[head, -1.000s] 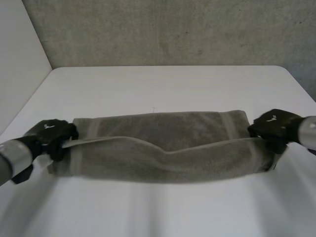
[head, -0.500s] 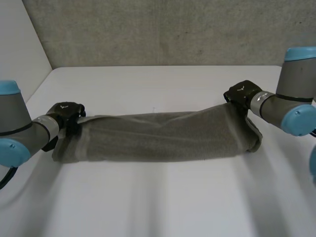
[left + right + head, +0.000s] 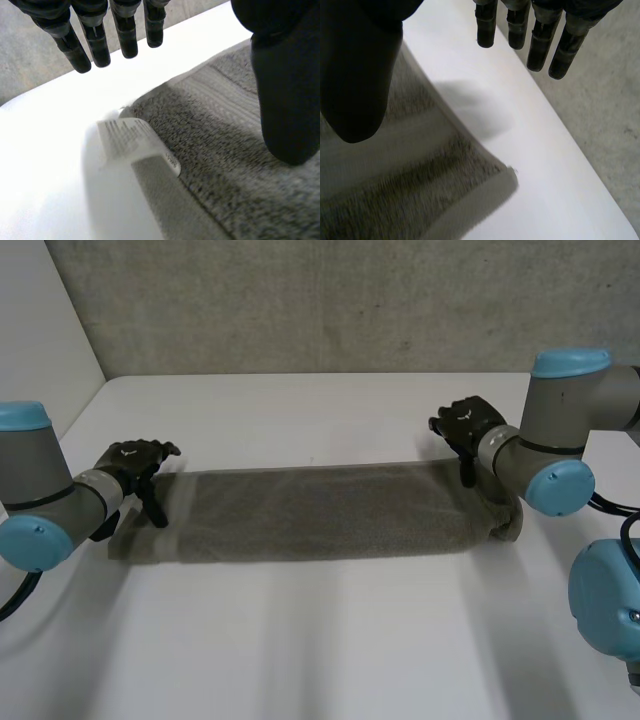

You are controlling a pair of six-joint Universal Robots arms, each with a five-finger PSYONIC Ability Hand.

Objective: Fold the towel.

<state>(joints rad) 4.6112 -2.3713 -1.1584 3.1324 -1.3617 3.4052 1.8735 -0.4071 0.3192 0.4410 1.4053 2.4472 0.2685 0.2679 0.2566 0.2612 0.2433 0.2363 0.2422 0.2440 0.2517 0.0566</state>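
Lying as a long narrow band across the white table (image 3: 320, 640), the grey-green terry towel (image 3: 320, 512) looks doubled lengthwise, with one robot hand at each short end. The left hand (image 3: 135, 462) hangs over the far corner of its end. Its straight fingers (image 3: 97, 42) are spread well clear of the thumb (image 3: 285, 85) and nothing is caught between them. Whether the thumb tip rests on the pile I cannot tell. The right hand (image 3: 465, 425) is likewise slack and apart over the far corner of the other end, with its fingers (image 3: 540, 45) out over bare table beyond the cloth.

I judge the towel light, soft and limp. It will sag in the middle if lifted by the ends, so both ends should rise together. The looped pile should give good friction, so slipping is unlikely. It is thick where layered, and a pinch must close on every layer at a corner or the under layer will be left behind. The woven border bands near the ends look flatter and firmer, so they are good places to take hold. A small white printed label (image 3: 132, 142) sticks out at the left end, too flimsy to pull by.
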